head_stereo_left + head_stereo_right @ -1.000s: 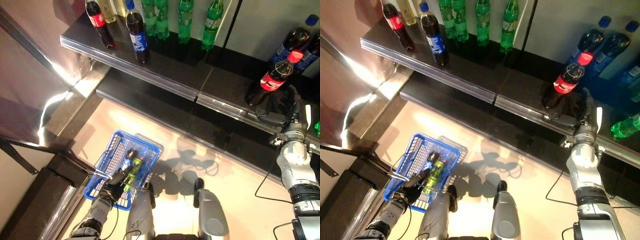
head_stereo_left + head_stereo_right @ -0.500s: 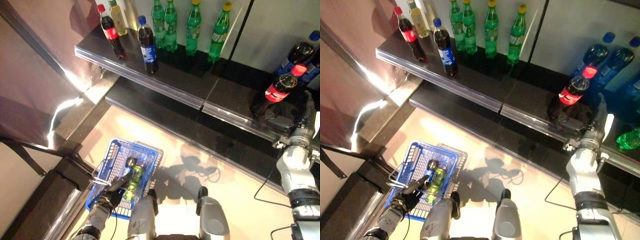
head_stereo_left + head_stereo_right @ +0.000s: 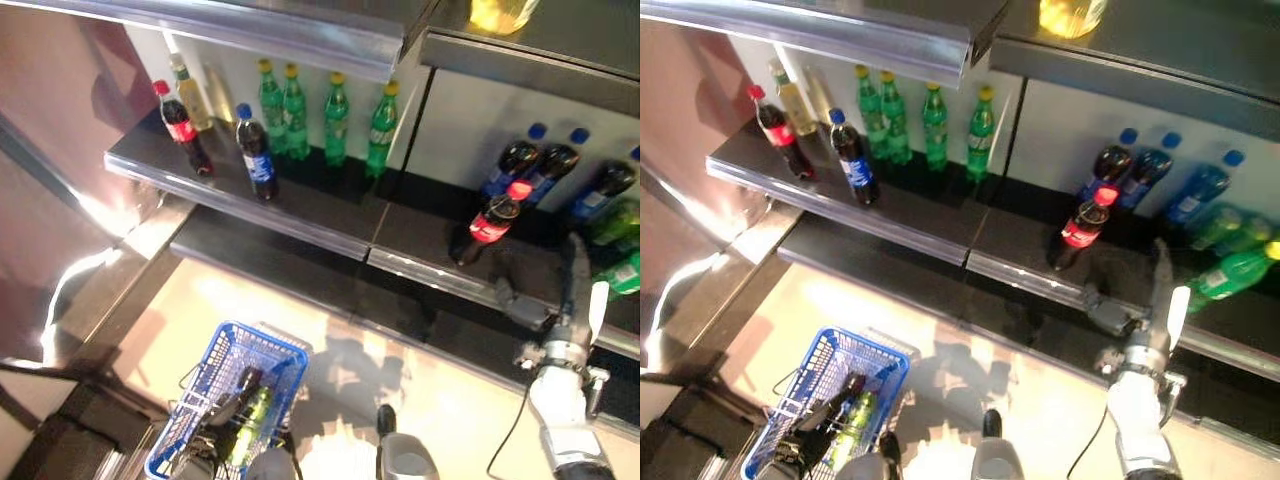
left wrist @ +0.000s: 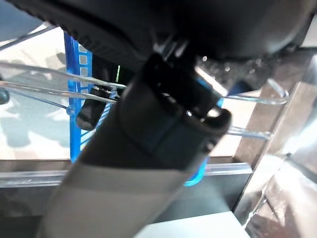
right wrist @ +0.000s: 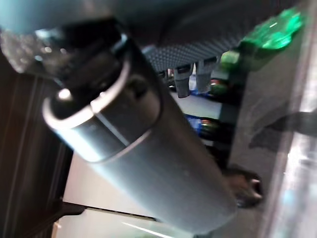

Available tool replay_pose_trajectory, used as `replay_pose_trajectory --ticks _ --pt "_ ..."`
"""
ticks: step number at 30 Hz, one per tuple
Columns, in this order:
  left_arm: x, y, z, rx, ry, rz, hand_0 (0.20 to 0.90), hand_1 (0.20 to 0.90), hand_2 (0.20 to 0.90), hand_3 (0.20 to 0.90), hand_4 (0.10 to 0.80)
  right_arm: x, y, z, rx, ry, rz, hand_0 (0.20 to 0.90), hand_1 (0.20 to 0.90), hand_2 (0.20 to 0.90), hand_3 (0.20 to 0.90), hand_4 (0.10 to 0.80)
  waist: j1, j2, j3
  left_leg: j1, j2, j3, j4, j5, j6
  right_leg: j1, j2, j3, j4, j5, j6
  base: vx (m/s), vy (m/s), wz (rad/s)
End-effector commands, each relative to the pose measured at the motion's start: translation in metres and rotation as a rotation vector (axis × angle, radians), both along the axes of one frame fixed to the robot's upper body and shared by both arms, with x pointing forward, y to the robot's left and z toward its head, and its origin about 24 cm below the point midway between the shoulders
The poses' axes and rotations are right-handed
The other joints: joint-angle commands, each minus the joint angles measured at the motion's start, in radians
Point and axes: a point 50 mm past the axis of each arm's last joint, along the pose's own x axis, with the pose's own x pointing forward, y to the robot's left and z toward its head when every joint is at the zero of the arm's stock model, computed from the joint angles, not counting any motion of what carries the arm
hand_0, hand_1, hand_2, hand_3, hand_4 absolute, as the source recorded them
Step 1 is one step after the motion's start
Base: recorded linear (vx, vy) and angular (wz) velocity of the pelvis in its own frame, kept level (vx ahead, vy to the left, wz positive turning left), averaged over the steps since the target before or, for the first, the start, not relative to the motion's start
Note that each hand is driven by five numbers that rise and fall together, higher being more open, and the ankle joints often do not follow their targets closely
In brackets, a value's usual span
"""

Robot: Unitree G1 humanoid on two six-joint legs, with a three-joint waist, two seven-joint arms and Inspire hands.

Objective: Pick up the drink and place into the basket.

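A cola bottle with a red cap (image 3: 490,222) stands on the dark shelf (image 3: 400,235) at the right. My right hand (image 3: 560,318) is open, fingers level, in front of the shelf edge and a little to the right of that bottle, apart from it. In the right wrist view its fingers (image 5: 188,79) point toward bottles at the shelf's back. My left hand (image 3: 205,445) is shut on the wire handles (image 4: 49,79) of the blue basket (image 3: 215,385), which hangs low at the left. A dark bottle and a green drink (image 3: 252,420) lie in it.
Green bottles (image 3: 330,120), a dark bottle with a blue cap (image 3: 256,160) and a red-capped cola (image 3: 180,125) stand on the shelf's left part. Blue-capped dark bottles (image 3: 530,165) and green bottles (image 3: 615,265) crowd the right. An upper shelf edge (image 3: 250,30) overhangs.
The camera has tilted up, so the shelves show lower and an upper shelf has come into view. My right hand now stands a little apart from the red-capped bottle, fingers level.
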Motion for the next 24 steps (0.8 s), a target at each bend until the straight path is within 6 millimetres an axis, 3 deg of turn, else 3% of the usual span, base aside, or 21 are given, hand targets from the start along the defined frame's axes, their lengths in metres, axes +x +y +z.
replay_pose_trajectory --ticks 1,5,6,8,11,12,13,15,20,22,24 --pt "0.014 0.024 0.020 0.107 -0.172 -0.008 0.300 0.300 0.300 0.200 0.100 0.010 0.001 0.032 -0.016 -0.181 0.043 0.900 0.900 0.900 0.900 0.800 -0.010 0.011 -0.090 -0.055 0.050 -0.022 0.032 0.033 -0.025 0.041 -0.010 0.022 0.025 -0.077 0.018 -0.040 0.051 -0.24" --pt "0.014 0.021 0.018 0.089 -0.173 0.015 0.300 0.300 0.300 0.200 0.100 0.008 0.003 0.008 0.038 -0.071 0.020 0.900 0.900 0.900 0.900 0.800 -0.005 0.006 -0.106 -0.022 0.022 -0.071 0.005 0.014 -0.012 0.054 0.000 0.044 0.005 -0.077 0.014 -0.020 0.093 -0.29" --pt "0.010 0.018 0.014 0.072 -0.172 0.041 0.300 0.300 0.300 0.200 0.100 0.010 0.006 -0.006 0.039 0.005 0.024 0.900 0.900 0.900 0.900 0.800 0.015 -0.002 -0.110 -0.019 -0.034 -0.155 0.022 -0.033 0.013 0.053 -0.001 0.079 -0.006 -0.067 0.020 0.004 0.195 -0.42" --pt "0.004 0.017 0.012 0.061 -0.168 0.060 0.300 0.300 0.300 0.200 0.100 0.010 0.006 -0.018 0.068 0.077 0.016 0.900 0.900 0.900 0.900 0.800 0.029 -0.010 -0.115 -0.026 -0.084 -0.200 0.036 -0.067 0.035 0.038 -0.001 0.119 -0.019 -0.045 0.030 0.016 0.216 -0.78" --pt "0.002 0.019 0.011 0.065 -0.158 0.033 0.300 0.300 0.300 0.200 0.100 -0.007 -0.001 -0.044 0.126 0.183 -0.059 0.900 0.900 0.900 0.900 0.800 0.018 -0.033 -0.126 -0.036 -0.112 -0.156 0.058 -0.091 0.051 0.000 -0.021 0.144 -0.067 0.032 0.062 -0.056 0.172 -1.15" --pt "0.005 0.024 0.013 0.085 -0.161 0.054 0.300 0.300 0.300 0.200 0.100 -0.019 -0.002 -0.060 0.149 0.255 -0.067 0.900 0.900 0.900 0.900 0.800 0.020 -0.049 -0.122 -0.031 -0.121 -0.128 0.058 -0.102 0.054 -0.046 -0.055 0.098 -0.077 0.093 0.095 -0.105 0.001 -0.88" --pt "0.007 0.028 0.015 0.095 -0.165 0.063 0.300 0.300 0.300 0.200 0.100 -0.023 -0.004 -0.068 0.160 0.296 -0.070 0.900 0.900 0.900 0.900 0.800 0.028 -0.053 -0.116 -0.020 -0.119 -0.112 0.051 -0.104 0.055 -0.068 -0.076 0.059 -0.077 0.123 0.105 -0.106 -0.047 -0.88" --pt "0.009 0.032 0.018 0.105 -0.168 0.049 0.300 0.300 0.300 0.200 0.100 -0.029 -0.007 -0.076 0.170 0.343 -0.092 0.900 0.900 0.900 0.900 0.800 0.033 -0.052 -0.111 -0.012 -0.111 -0.096 0.042 -0.104 0.058 -0.071 -0.089 0.040 -0.072 0.139 0.105 -0.086 -0.053 -1.01" --pt "0.010 0.045 0.020 0.131 -0.141 0.013 0.300 0.300 0.300 0.200 0.100 -0.055 -0.012 -0.108 0.234 0.517 -0.147 0.900 0.900 0.900 0.900 0.800 0.042 -0.026 -0.139 -0.021 -0.075 -0.049 0.007 -0.076 0.078 -0.063 -0.111 0.023 0.076 0.092 0.078 -0.157 -0.110 -0.68" --pt "0.010 0.049 0.020 0.128 -0.129 0.000 0.300 0.300 0.300 0.200 0.100 -0.076 -0.011 -0.130 0.263 0.663 -0.163 0.900 0.900 0.900 0.900 0.800 0.052 -0.021 -0.168 -0.017 -0.067 -0.041 -0.018 -0.067 0.080 -0.032 -0.104 0.001 0.057 0.062 0.071 -0.085 -0.250 -0.44" --pt "0.010 0.048 0.019 0.125 -0.128 0.005 0.300 0.300 0.300 0.200 0.100 -0.087 -0.008 -0.142 0.301 0.749 -0.169 0.900 0.900 0.900 0.900 0.800 0.075 -0.028 -0.181 -0.008 -0.059 -0.029 -0.034 -0.064 0.066 -0.014 -0.114 -0.077 -0.009 0.068 0.081 -0.031 -0.265 -0.17"
